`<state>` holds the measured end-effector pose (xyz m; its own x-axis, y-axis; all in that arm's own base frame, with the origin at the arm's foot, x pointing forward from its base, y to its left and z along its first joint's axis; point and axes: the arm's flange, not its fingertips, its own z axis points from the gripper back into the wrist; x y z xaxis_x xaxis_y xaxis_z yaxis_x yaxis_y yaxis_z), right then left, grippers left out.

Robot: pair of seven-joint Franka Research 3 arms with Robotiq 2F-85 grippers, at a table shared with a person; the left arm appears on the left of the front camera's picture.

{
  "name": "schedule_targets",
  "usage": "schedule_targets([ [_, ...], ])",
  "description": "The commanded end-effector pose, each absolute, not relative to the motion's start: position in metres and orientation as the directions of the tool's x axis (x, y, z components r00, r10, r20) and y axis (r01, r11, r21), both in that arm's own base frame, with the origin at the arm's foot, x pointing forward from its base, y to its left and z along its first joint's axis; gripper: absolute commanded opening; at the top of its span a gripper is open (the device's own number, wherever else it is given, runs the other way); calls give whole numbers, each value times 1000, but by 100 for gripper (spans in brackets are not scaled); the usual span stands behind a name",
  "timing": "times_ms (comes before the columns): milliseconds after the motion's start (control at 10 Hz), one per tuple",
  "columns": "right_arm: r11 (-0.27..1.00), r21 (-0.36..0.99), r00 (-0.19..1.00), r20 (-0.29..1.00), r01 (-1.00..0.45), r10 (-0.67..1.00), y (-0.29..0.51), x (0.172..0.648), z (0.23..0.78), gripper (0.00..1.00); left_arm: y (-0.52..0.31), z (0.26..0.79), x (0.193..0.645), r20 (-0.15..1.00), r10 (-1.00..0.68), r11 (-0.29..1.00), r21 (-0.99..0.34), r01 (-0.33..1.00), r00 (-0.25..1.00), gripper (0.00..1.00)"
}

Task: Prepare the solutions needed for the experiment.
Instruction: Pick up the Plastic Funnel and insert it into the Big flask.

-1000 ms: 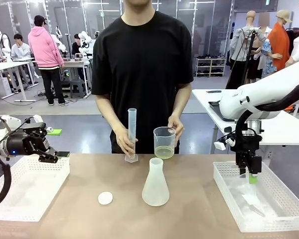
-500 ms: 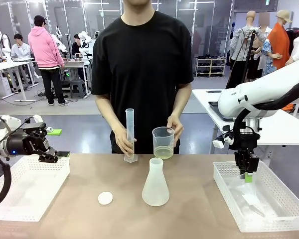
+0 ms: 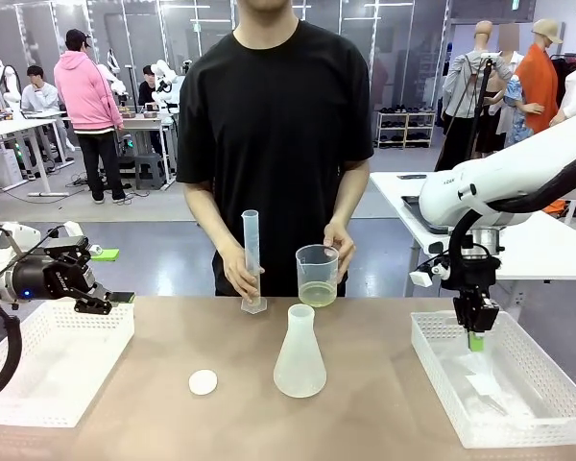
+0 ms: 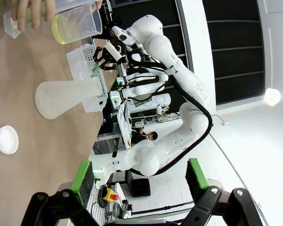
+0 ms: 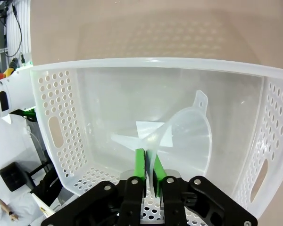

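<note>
The solutions show as a pale yellow layer (image 3: 316, 293) at the bottom of a clear beaker (image 3: 317, 269), which the person holds at the table's far edge. The person's other hand steadies a tall graduated cylinder (image 3: 252, 254). A frosted conical flask (image 3: 300, 352) stands mid-table. In the left wrist view the yellow liquid (image 4: 61, 29) and the flask (image 4: 66, 94) lie far ahead. My right gripper (image 3: 476, 338) hangs inside the right basket (image 3: 432, 357). Seen from the right wrist, this gripper (image 5: 148, 165) is shut on the wall of a clear funnel (image 5: 188, 136). My left gripper (image 3: 110, 301) (image 4: 139, 176) stands open above the left basket (image 3: 38, 379).
A small white round cap (image 3: 203, 382) lies on the table left of the flask. A white paper piece (image 5: 153, 132) lies on the right basket's floor under the funnel. The person stands close behind the table's far edge.
The right gripper's fingers have closed together onto the funnel inside the right basket. The person still holds the cylinder and beaker. The left arm has not moved.
</note>
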<state>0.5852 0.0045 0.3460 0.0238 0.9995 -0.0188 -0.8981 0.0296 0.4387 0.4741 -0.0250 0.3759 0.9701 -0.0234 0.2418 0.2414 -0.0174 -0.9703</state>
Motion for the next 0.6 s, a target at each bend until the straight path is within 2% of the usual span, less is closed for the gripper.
schedule_targets([
  [0,45,440,34,-34,-897,999,7,588,346,0,-27,377,476,244,-7,-25,-970,243,970,100],
  [300,214,394,190,-99,-894,977,21,572,388,0,-27,377,476,244,-7,-25,-970,243,970,100],
  [500,242,320,227,-84,-916,970,36,554,429,0,-27,377,476,244,-7,-25,-970,243,970,100],
])
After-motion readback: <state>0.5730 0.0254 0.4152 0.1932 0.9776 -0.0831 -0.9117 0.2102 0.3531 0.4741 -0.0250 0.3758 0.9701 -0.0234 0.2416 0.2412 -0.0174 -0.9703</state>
